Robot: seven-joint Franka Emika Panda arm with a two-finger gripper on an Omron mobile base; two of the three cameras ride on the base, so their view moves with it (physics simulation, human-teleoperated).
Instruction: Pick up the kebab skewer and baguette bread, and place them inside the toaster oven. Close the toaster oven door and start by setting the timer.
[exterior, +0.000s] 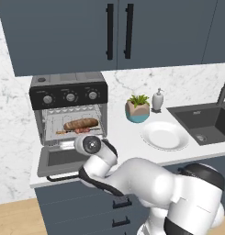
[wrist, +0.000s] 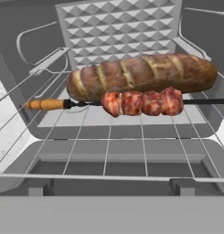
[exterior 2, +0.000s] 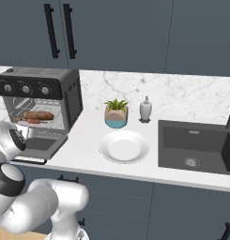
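The toaster oven [exterior: 69,110] is standing open, its door [exterior: 59,158] lying flat at the counter edge. The baguette bread [wrist: 141,73] is resting on the rack, the kebab skewer [wrist: 141,103] touching its front. Gripper fingers are spread apart, holding nothing.

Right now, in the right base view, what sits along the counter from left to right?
Black-and-grey toaster oven → green potted plant in a tan-and-teal pot → round white plate → white soap dispenser → dark sink basin.
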